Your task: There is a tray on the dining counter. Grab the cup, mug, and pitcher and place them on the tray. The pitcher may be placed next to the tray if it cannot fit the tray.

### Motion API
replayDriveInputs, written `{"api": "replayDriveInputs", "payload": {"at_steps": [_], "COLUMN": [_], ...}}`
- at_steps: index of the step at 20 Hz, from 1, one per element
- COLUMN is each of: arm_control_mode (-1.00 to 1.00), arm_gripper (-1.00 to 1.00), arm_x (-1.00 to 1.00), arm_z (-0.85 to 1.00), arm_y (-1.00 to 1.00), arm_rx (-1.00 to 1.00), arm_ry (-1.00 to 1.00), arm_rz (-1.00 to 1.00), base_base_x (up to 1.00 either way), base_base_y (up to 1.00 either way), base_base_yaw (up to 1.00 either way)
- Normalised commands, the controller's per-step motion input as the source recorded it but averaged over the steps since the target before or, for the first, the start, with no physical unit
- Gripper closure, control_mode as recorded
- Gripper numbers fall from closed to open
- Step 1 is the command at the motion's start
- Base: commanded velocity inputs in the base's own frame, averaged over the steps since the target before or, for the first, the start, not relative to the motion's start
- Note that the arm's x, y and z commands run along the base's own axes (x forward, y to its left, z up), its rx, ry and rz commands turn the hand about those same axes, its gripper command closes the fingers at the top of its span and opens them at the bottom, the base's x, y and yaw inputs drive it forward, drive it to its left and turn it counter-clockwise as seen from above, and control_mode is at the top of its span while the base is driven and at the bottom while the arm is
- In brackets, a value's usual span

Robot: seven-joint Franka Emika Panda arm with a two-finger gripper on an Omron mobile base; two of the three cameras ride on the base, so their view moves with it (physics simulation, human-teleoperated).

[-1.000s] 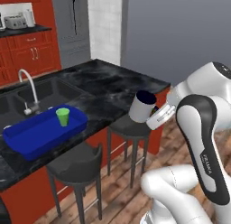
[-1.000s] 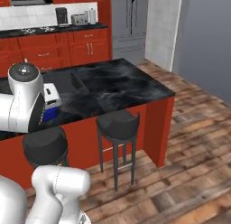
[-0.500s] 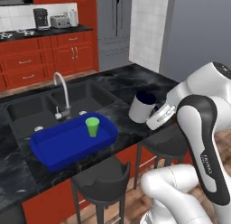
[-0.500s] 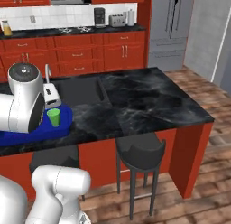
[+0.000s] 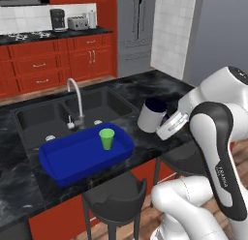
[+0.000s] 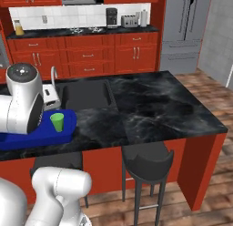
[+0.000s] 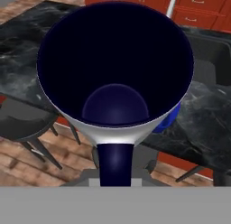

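Mug [image 5: 151, 118], grey-white outside and dark navy inside, held tilted in the air over the near edge of the dining counter [image 5: 145, 89], just right of the tray [image 5: 72, 159]. Gripper [image 5: 167, 129] clenched on the mug's handle; its fingertips are hidden behind the mug wall in the left base view.

Hand view: mug mouth [image 7: 115, 60] takes up most of the frame, dark handle [image 7: 115, 166] running down to the bottom edge, finger tips not distinguishable from it. A sliver of blue tray [image 7: 169, 121] peeks out past the mug's lower right rim; the rest is covered.

Green cup [image 5: 106, 138] stands upright inside the tray, toward its right half. Tray sits on the counter in front of the sink [image 5: 72, 111], its near edge close to the counter lip. Faucet [image 5: 75, 101] rises behind the tray.

Right base view: the arm's white link [image 6: 20, 106] blocks the tray's left part [image 6: 45, 134]; cup [image 6: 57, 122] visible just beside the link. Mug there is hidden behind the arm.

Black stools [image 5: 116, 200] tucked under the counter.
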Motion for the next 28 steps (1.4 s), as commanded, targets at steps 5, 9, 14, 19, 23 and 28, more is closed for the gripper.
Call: {"api": "replayDriveInputs", "payload": {"at_steps": [5, 9, 14, 19, 23, 28], "arm_control_mode": [-1.00, -1.00, -1.00, -1.00, -1.00, -1.00], "arm_gripper": [1.00, 1.00, 1.00, 1.00, 1.00, 1.00], "arm_x": [0.16, 0.06, 0.15, 0.18, 0.49, 0.79], "arm_z": [0.00, 0.00, -0.01, -0.24, -0.24, -0.30], "arm_y": [0.38, 0.80, 0.74, 0.60, 0.39, 0.18], "arm_rx": [0.00, 0.00, 0.00, 0.00, 0.00, 0.00], "arm_ry": [0.15, 0.18, 0.19, 0.11, 0.09, 0.09], "arm_rz": [-0.15, -0.45, -0.60, -0.69, -0.69, -0.63], "base_base_x": [0.06, 0.00, 0.00, 0.00, 0.00, 0.00], "base_base_y": [0.06, 0.00, 0.00, 0.00, 0.00, 0.00], "base_base_yaw": [-0.01, 0.00, 0.00, 0.00, 0.00, 0.00]}}
